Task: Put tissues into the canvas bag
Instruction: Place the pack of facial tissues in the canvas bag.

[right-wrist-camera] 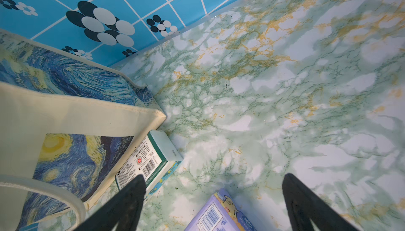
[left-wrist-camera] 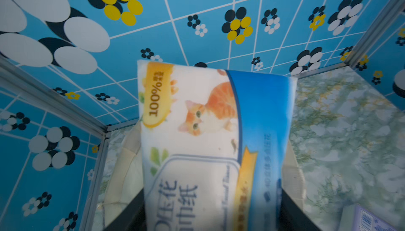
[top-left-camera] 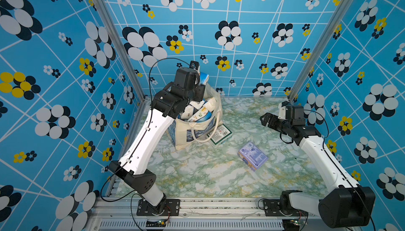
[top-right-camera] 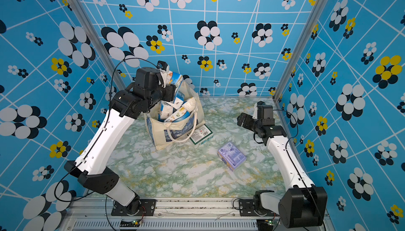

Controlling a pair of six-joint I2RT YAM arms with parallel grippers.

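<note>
- A cream bag with a blue swirl print is seen standing open on a green marbled table.
- The bag is filled with several packs, piled up to its rim.
- A blue-and-white pack printed with an orange cat is clamped in the left gripper and held above the bag's far rim.
- A green pack is laid against the bag's base on the right arm's side, partly under a hanging handle.
- A lavender pack is laid flat on the table, apart from the bag, beyond the green pack.
- The right gripper is held over the table well away from the bag, its jaws spread wide with nothing between them.
</note>
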